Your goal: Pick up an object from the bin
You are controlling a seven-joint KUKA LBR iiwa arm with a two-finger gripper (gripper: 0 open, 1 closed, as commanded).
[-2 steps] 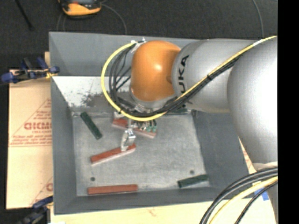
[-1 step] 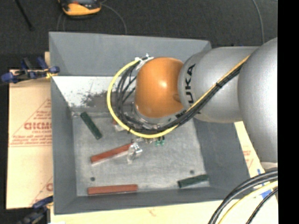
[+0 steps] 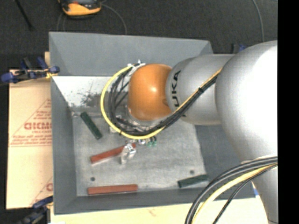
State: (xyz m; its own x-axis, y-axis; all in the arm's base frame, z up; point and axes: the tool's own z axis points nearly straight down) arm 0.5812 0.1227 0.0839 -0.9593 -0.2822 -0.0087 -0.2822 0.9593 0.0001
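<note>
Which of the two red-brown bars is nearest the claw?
The slanted red-brown bar, its right end at the claw; the other bar lies level, lower in the view, well apart.

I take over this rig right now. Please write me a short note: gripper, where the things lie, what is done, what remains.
Gripper: down in the bin, at the right end of the reddish-brown bar mid-floor; a grasp cannot be confirmed.
Others: left green bar at upper left, long red bar along the bottom wall, right green bar at lower right.
Done: approach. Left: grasp, lift one thing out.
</note>
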